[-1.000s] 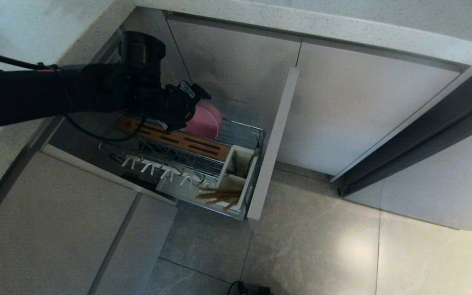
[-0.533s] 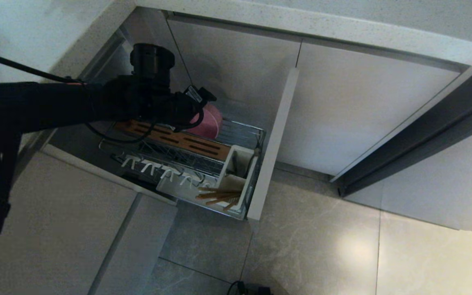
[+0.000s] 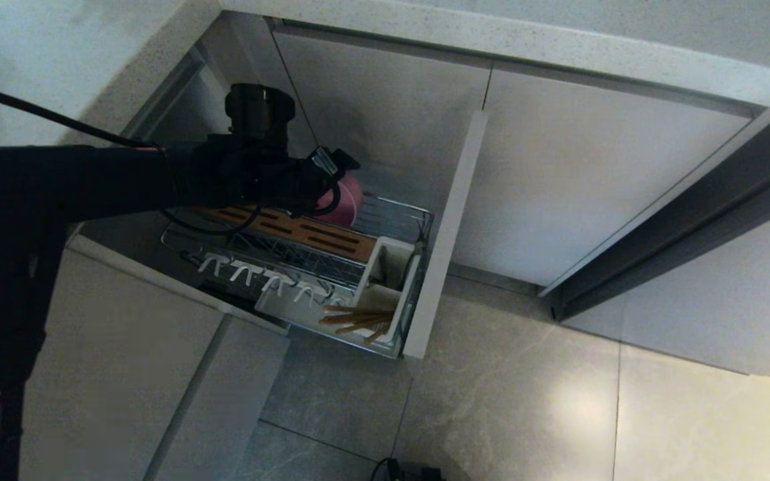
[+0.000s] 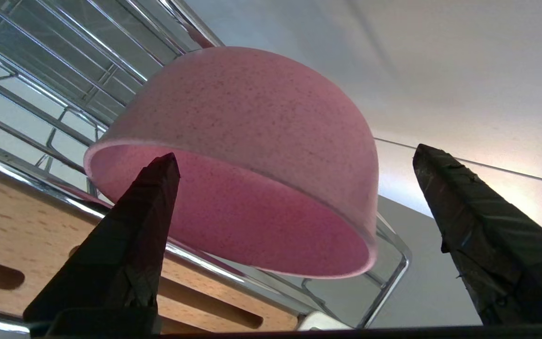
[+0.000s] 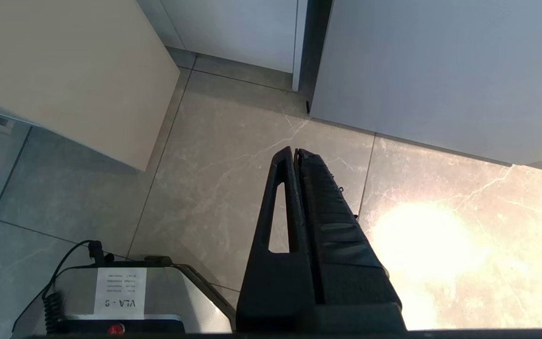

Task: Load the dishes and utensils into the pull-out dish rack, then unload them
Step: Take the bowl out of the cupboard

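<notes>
Head view first: the left gripper (image 3: 331, 175) reaches into the pull-out dish rack (image 3: 398, 214), just in front of the pink bowl (image 3: 348, 199), which stands on edge at the rack's far end. Below the gripper lie the slotted wooden strip (image 3: 305, 234) and the white pegs (image 3: 251, 272); well below it, chopsticks (image 3: 357, 319) rest in the white utensil caddy (image 3: 392, 280).

Left wrist view: both fingers (image 4: 125, 249) stand wide apart, straddling the bowl's rim without touching it; nothing is held.

Right wrist view: the right gripper (image 5: 298, 155) hangs parked over the floor tiles (image 5: 233, 155), fingers pressed together.

Judging by this, unloading the bowl is in hand. Next the fingers must advance over the rim and close.
</notes>
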You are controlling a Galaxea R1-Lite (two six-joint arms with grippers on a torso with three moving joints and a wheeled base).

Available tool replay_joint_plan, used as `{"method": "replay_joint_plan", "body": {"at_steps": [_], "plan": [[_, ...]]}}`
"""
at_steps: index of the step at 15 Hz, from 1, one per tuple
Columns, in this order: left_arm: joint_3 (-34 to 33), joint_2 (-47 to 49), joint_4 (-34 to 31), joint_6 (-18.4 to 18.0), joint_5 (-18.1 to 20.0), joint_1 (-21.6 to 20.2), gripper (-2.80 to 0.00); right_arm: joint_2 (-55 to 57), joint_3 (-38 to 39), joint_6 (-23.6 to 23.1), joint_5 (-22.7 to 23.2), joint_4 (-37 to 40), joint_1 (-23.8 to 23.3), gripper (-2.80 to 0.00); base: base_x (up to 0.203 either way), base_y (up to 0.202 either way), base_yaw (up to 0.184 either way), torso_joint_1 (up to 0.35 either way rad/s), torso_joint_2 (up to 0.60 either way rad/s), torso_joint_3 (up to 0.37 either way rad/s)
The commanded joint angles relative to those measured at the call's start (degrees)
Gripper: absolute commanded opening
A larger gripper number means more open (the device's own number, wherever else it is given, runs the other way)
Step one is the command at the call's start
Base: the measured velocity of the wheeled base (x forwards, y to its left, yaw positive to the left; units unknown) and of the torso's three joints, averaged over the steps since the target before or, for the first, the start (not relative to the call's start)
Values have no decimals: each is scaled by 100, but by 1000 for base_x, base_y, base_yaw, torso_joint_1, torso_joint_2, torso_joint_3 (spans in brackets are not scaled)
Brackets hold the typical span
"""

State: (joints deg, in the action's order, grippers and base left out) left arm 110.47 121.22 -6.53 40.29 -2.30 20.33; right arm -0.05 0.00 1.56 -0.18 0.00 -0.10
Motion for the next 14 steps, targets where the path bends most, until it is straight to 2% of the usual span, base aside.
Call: {"method": "replay_joint_plan", "body": {"at_steps": [1, 10, 11, 14], "plan": [[1, 15, 12, 23, -7, -3, 0, -4, 0, 2, 1, 0, 1, -280, 0, 0, 0, 0, 0, 0], [1, -2, -24, 23, -7, -12, 0, -4, 0, 0, 1, 0, 1, -280, 0, 0, 0, 0, 0, 0], [-6, 7, -23, 23, -7, -5, -280, -4, 0, -5, 1, 0, 1, -280, 0, 0, 0, 0, 0, 0], [-8, -11, -41, 23, -7, -12, -280, -4, 0, 2, 1, 0, 1, -280, 0, 0, 0, 0, 0, 0]]}}
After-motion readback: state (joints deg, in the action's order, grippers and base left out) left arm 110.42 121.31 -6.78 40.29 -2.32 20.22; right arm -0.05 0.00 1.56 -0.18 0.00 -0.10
